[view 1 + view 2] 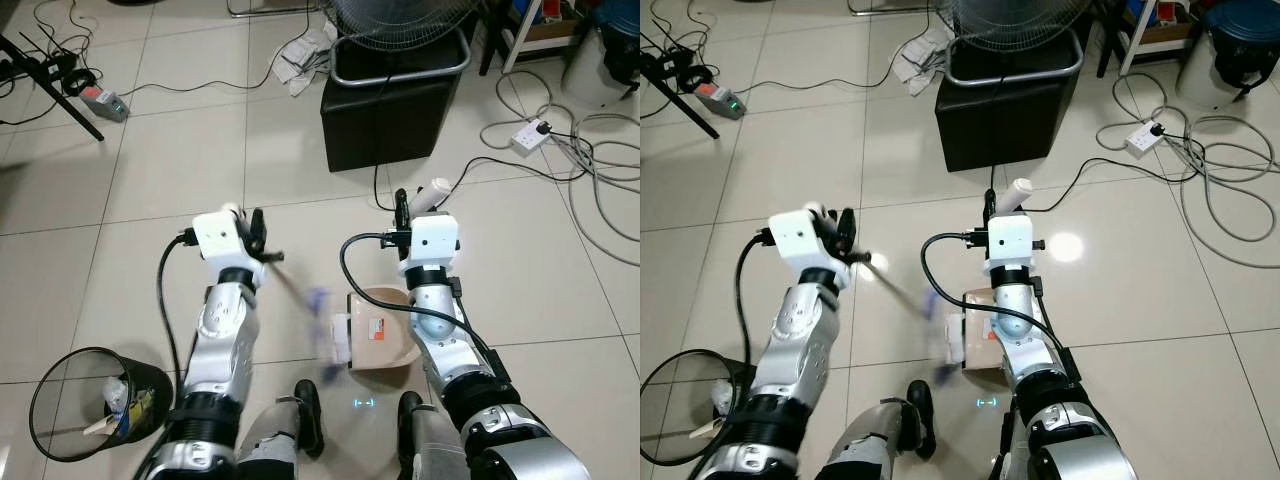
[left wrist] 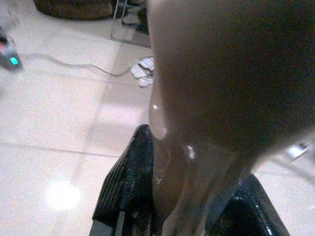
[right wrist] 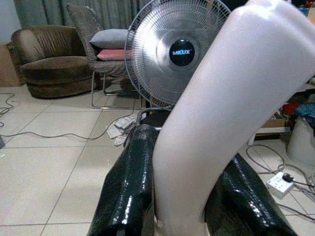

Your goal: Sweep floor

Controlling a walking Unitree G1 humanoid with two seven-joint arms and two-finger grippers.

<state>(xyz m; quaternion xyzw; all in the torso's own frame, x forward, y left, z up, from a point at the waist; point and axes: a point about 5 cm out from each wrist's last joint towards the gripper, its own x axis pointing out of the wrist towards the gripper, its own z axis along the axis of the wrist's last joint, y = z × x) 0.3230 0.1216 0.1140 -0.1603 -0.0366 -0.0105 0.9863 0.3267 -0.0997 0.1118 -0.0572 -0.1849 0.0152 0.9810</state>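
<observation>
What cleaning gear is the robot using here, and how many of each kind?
Hand broom: 1, in the left gripper
Dustpan: 1, handle in the right gripper
Wire waste bin: 1
Total: 3

Bin left of dustpan.

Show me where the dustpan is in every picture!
Left eye view: dustpan low in the middle, beside the right arm.
Right eye view: dustpan low in the middle.
Left wrist view: cannot make it out.
Right wrist view: its white handle, held in the right claw.
Shared landmark: the fan.
</observation>
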